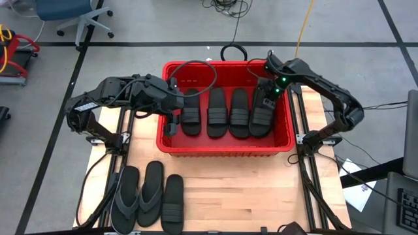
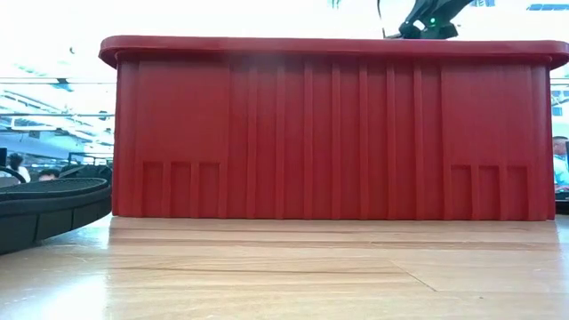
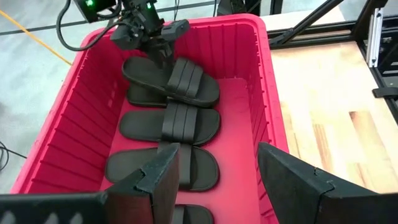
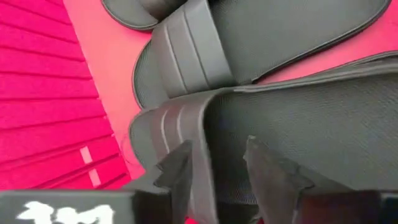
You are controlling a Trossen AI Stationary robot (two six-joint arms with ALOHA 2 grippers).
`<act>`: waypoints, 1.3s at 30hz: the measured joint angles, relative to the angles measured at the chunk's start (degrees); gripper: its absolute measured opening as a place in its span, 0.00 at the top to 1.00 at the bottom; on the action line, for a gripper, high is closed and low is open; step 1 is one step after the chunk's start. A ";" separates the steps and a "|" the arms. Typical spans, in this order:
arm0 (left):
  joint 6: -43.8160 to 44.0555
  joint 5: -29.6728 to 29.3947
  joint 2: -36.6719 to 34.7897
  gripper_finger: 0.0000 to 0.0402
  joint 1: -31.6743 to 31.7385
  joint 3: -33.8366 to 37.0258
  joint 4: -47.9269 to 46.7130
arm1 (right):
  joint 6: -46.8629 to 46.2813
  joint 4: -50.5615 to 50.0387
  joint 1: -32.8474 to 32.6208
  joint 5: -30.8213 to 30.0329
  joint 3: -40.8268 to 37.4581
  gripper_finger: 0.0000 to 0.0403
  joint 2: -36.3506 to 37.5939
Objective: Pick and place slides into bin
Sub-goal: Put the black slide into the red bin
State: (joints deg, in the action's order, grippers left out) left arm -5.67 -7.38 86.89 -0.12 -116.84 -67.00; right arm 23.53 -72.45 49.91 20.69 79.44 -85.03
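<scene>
Overhead, 4 black slides (image 1: pixel 222 112) lie abreast in the red bin (image 1: pixel 225 145), the right hand (image 1: pixel 266 103) parted astride the rightmost one's edge; light, bendy rubber, best pinched at the ribbed strap or rim.

The red bin wall (image 2: pixel 329 133) is hiding the slides inside; a sandal (image 2: pixel 49 209) is getting cropped at the low view's edge

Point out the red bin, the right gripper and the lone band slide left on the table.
red bin (image 1: pixel 225 151), high view, near rim.
right gripper (image 3: pixel 163 53), left wrist view, between fingertips.
band slide (image 1: pixel 173 203), high view, ribbed strap.
</scene>
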 joint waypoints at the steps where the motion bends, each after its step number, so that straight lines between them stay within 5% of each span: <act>1: -0.04 0.00 0.00 0.47 0.00 0.00 -0.11 | -0.02 0.11 0.00 0.00 0.00 0.63 0.26; 9: -0.07 0.04 0.00 0.47 -0.02 0.00 -0.92 | 1.67 5.41 -5.49 1.37 0.00 0.67 1.73; 18: 0.02 0.02 0.00 0.47 -0.02 0.00 -0.90 | -4.65 18.59 -14.47 0.07 0.04 0.98 -0.70; 33: 1.97 -0.61 0.00 0.47 -0.02 0.00 0.37 | 0.29 13.45 -14.18 -1.40 0.04 1.00 -13.70; 39: 2.86 -1.18 0.00 0.47 -0.02 0.00 0.67 | 3.84 7.87 -14.03 -7.21 0.21 1.00 -14.84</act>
State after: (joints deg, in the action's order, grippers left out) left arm -2.81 -8.55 86.89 -0.14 -116.84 -66.32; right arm 27.37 -64.58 35.88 13.48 79.65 -99.87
